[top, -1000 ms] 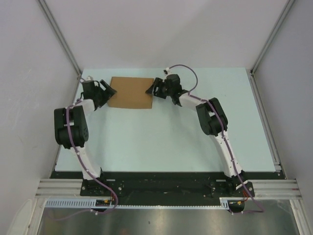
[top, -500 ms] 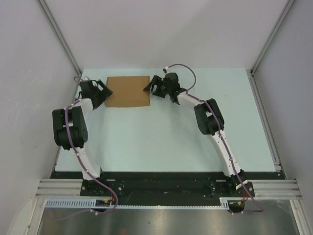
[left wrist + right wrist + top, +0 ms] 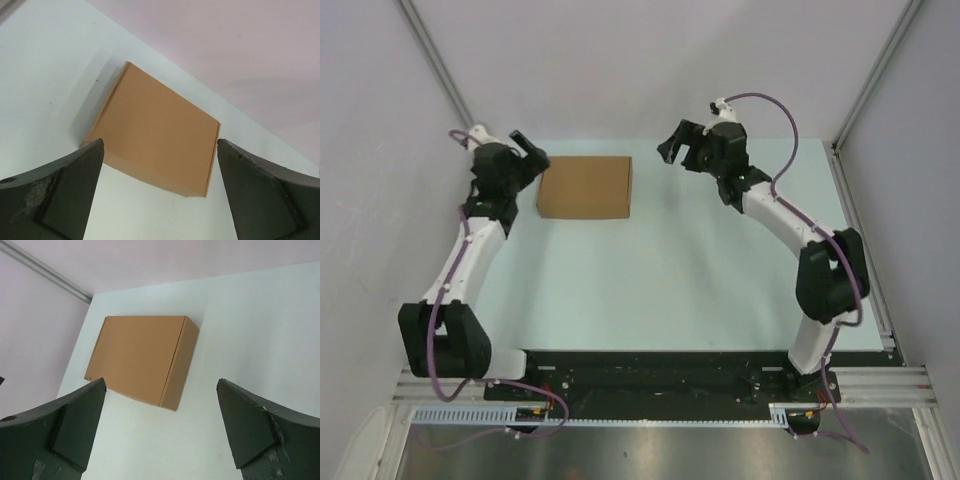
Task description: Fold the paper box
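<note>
The paper box (image 3: 585, 187) lies shut on the table as a flat brown rectangular carton, at the back left. My left gripper (image 3: 529, 153) hangs just off its left end, open, touching nothing. My right gripper (image 3: 671, 145) is raised to the right of the box with a clear gap between them, also open and empty. In the left wrist view the box (image 3: 155, 132) shows beyond the spread fingers of the left gripper (image 3: 160, 145). The right wrist view looks down on the box (image 3: 140, 357), lid and one side wall showing, ahead of the right gripper (image 3: 161, 384).
The pale green table (image 3: 660, 270) is closed in by grey walls at the back and on both sides, with slanted aluminium posts (image 3: 445, 75) in the back corners. The box sits close to the left wall. The black base rail (image 3: 650, 370) runs along the near edge.
Both grippers were at the box's two ends; they have backed off and risen, and their jaws have spread wider. The arms have swung outward. The box stays almost where it was.
</note>
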Tool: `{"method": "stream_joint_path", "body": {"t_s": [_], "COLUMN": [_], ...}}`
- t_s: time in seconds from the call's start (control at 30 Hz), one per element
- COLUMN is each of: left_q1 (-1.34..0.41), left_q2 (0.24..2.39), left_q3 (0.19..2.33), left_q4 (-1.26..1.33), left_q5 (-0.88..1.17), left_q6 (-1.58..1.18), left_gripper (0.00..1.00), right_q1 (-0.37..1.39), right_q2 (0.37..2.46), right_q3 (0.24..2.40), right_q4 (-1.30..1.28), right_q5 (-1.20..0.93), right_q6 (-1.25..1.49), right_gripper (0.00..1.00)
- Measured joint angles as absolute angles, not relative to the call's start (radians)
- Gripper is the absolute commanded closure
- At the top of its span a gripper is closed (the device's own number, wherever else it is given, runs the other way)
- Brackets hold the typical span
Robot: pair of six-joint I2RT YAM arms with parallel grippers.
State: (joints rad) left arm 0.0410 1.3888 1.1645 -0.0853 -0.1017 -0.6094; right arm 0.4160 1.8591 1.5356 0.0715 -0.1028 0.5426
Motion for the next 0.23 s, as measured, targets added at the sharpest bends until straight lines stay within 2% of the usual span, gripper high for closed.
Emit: {"method": "stream_joint_path", "body": {"t_s": [0.23], "left_q1": [-0.487], "left_q2": [1.381], "left_q3": [1.122], "left_q4": [-0.227], "left_q5": [-0.358], "left_q6": [-0.586], "left_gripper": [0.00], "right_q1": [0.585], "right_q2": [1.633], "right_q3": [1.248], "right_q4": [0.046], "right_q5": [0.049], "right_q6": [0.442], "right_gripper": [0.00]}}
